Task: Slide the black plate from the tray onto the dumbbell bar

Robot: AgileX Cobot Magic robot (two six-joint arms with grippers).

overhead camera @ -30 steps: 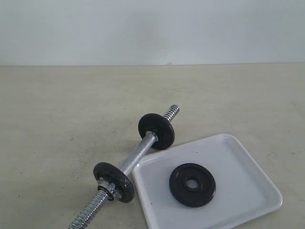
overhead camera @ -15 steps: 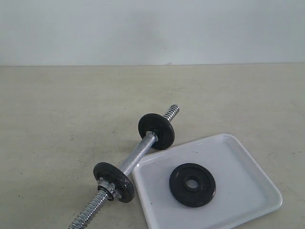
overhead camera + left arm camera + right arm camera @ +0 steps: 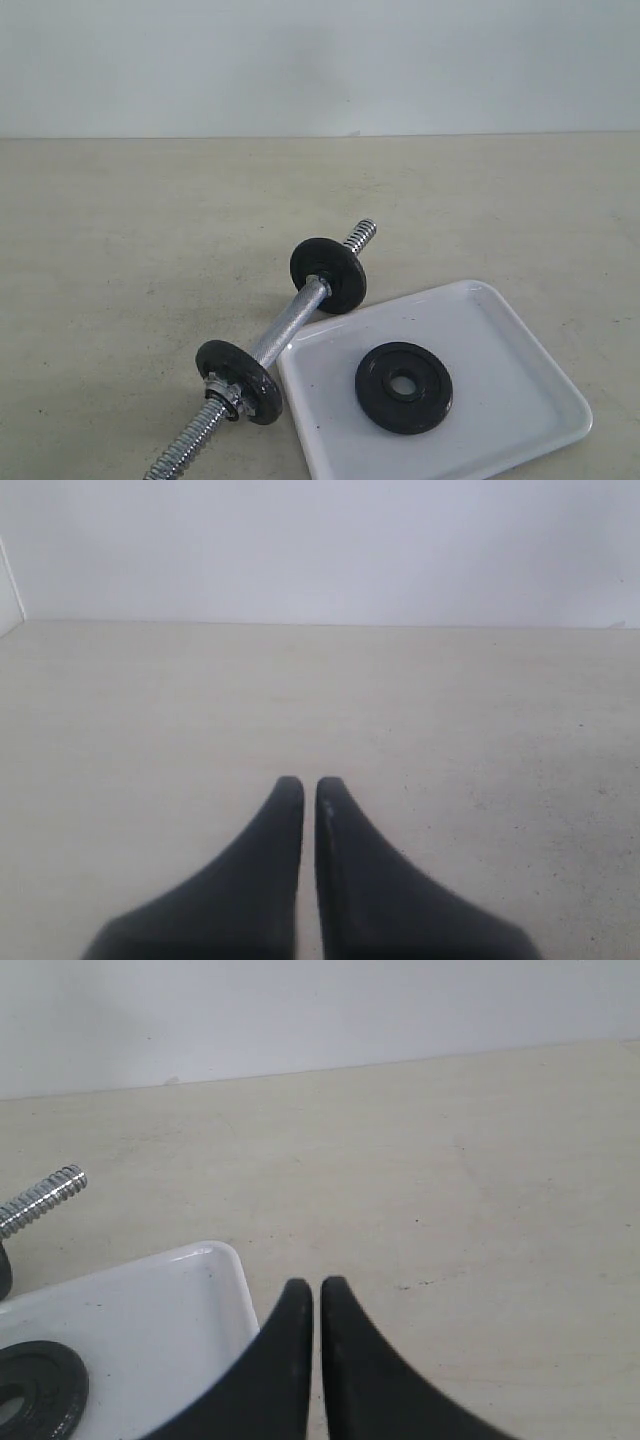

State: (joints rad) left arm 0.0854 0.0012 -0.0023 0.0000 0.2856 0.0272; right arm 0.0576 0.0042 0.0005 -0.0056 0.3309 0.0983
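black plate (image 3: 50,1385) in tray (image 3: 150,1310), near right gripper (image 3: 317,1285) | right gripper, left gripper (image 3: 309,783): clenched, empty

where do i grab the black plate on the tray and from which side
Probably from straight above: the black plate lies flat on the tray, so its edge sits too low for a side pinch. Put one finger in the centre hole and the other outside the rim. The right gripper looks nearer.

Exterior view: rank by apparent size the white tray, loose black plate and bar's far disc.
1. Shallow white rectangular plastic tray
2. Flat round black cast-iron plate
3. Small black round far disc on the chrome dumbbell bar; farther back, so real size unsure
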